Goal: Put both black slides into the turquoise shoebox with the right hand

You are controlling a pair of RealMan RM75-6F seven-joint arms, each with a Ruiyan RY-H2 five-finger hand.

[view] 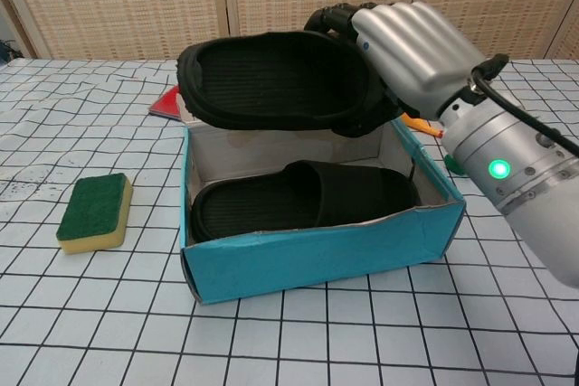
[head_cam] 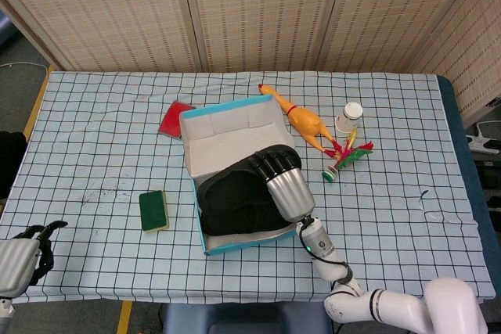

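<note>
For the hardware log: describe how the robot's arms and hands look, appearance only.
The right hand has a smooth silver shell over its back and black fingers. Its forearm is a silver-grey cylinder with dark ring seams, a lit green indicator light and a black cable at the wrist. Further back, the arm is glossy white with a black band. The left hand looks alike: silver shell, black fingers.

Silver-shelled right hand [view: 412, 51] with black segmented fingers [head_cam: 272, 163], grey ribbed wrist bearing a green light, black cable alongside, white forearm. Matching silver-and-black left hand [head_cam: 23, 260].
</note>
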